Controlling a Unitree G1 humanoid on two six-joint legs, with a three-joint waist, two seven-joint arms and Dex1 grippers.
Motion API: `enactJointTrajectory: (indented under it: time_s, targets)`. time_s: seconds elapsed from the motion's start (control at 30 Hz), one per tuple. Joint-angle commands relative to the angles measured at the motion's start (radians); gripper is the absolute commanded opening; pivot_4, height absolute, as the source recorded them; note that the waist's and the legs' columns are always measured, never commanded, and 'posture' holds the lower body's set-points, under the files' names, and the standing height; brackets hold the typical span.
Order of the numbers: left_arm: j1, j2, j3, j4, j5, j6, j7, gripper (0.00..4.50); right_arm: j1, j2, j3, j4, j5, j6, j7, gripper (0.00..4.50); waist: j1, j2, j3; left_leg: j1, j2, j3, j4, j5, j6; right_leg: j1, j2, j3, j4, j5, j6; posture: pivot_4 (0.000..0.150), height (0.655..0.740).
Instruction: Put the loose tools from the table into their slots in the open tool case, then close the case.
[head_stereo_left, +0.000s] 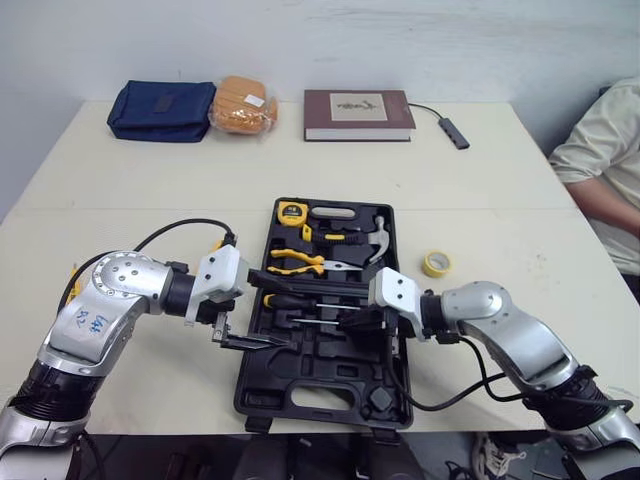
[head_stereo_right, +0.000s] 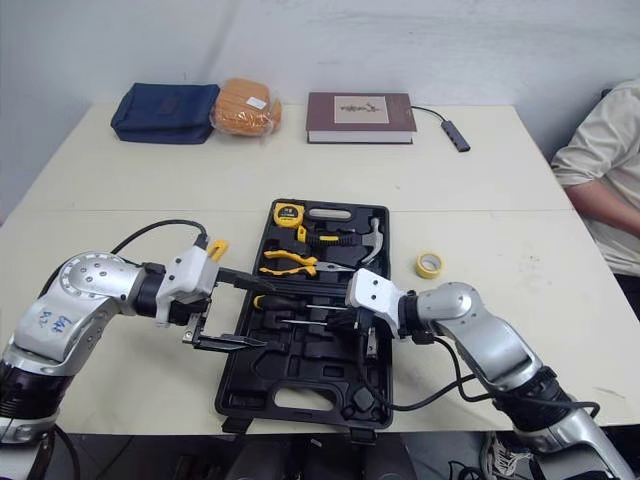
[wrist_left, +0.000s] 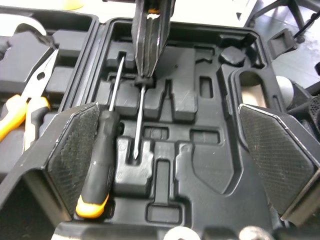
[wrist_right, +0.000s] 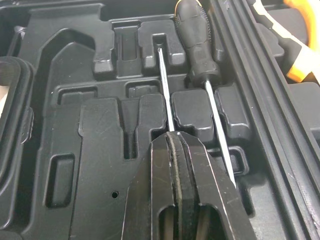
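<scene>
Right fingers (wrist_right: 152, 167), seen from their wrist, are shut near a screwdriver shaft (wrist_right: 164, 85).

There were one tool case (head_stereo_left: 300, 395), two screwdrivers (wrist_left: 100, 150), one pair of pliers (head_stereo_left: 295, 262), one hammer (head_stereo_left: 378, 243) and probably one tape measure (head_stereo_left: 291, 211). The table (head_stereo_left: 120, 200) also bore one tape roll (head_stereo_left: 436, 264), one book (head_stereo_left: 358, 114) and one bag (head_stereo_left: 161, 110).
</scene>
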Motion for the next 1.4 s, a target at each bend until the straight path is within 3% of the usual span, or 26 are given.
enactJointTrajectory:
  time_s: [0.03,0.2,0.23,0.3,0.53,0.67,0.8,1.0,1.17,1.4]
  targets:
    - [0.032,-0.009,0.025,0.013,0.011,-0.034,0.020,4.50,0.038,0.003,-0.070,-0.023,0.044,0.075,-0.032,0.03,0.001,0.000,0.000,0.000,0.000,0.000,0.000,0.000,0.000,0.000,0.000,0.000,0.000,0.000,0.000,0.150,0.7400]
    - [0.190,-0.053,0.197,-0.020,-0.047,0.020,0.182,4.50,0.087,-0.054,-0.295,-0.136,0.212,0.098,0.016,0.03,-0.001,0.003,0.003,-0.005,0.000,0.000,-0.001,0.000,0.001,-0.004,0.000,0.000,0.000,0.000,0.000,0.150,0.7400]
    - [0.239,-0.055,0.249,-0.040,-0.068,0.045,0.205,4.50,0.105,-0.075,-0.334,-0.146,0.240,0.115,0.026,0.32,-0.004,0.003,0.003,-0.006,0.000,0.000,-0.001,0.000,0.001,-0.006,0.000,0.000,0.000,0.000,0.000,0.150,0.7400]
    - [0.347,-0.057,0.349,-0.081,-0.107,0.087,0.239,4.50,0.134,-0.110,-0.407,-0.156,0.284,0.137,0.035,1.00,-0.007,0.003,0.003,-0.007,0.000,0.000,-0.003,0.000,0.001,-0.007,0.000,0.000,0.001,0.000,0.000,0.150,0.7400]
    - [0.685,-0.140,0.800,-0.075,-0.162,0.132,0.389,4.50,0.236,-0.267,-0.721,0.002,0.334,0.140,0.081,4.48,0.001,0.003,0.004,-0.006,0.000,0.002,-0.003,-0.001,0.003,-0.007,-0.001,0.001,-0.002,0.000,0.000,0.150,0.7400]
    - [0.761,-0.220,0.926,-0.048,-0.141,0.117,0.503,4.50,0.280,-0.326,-0.816,0.158,0.280,0.065,0.100,4.48,0.020,0.003,0.004,-0.004,0.000,0.002,-0.003,-0.005,0.007,-0.005,-0.001,0.001,-0.004,0.000,0.000,0.150,0.7400]
    - [0.903,-0.243,1.054,0.047,-0.128,0.074,0.483,4.50,0.297,-0.386,-0.859,0.321,0.222,-0.016,0.123,4.48,0.019,0.003,0.004,-0.005,0.000,0.002,-0.004,-0.006,0.005,-0.006,-0.001,0.001,-0.007,0.000,-0.001,0.150,0.7400]
    - [0.898,-0.231,1.110,0.119,-0.156,0.068,0.532,4.50,0.269,-0.413,-0.844,0.492,0.158,-0.124,0.126,4.48,0.020,0.004,0.005,-0.006,0.000,0.002,-0.004,-0.011,0.002,-0.007,-0.002,0.001,-0.008,0.000,-0.002,0.150,0.7400]
    - [0.888,-0.259,1.038,0.002,-0.143,0.080,0.592,4.50,0.239,-0.395,-0.822,0.420,0.184,-0.095,0.126,4.48,0.018,0.007,0.005,-0.006,0.000,0.002,-0.005,-0.011,0.001,-0.007,-0.002,0.002,-0.008,0.000,-0.002,0.150,0.7400]
    - [0.752,-0.279,0.965,-0.082,-0.167,0.235,0.799,4.50,0.177,-0.314,-0.705,0.085,0.309,0.054,0.080,4.48,0.016,0.009,0.005,-0.006,0.001,0.003,-0.005,-0.006,-0.001,-0.008,-0.001,0.001,-0.006,0.000,-0.001,0.150,0.7400]
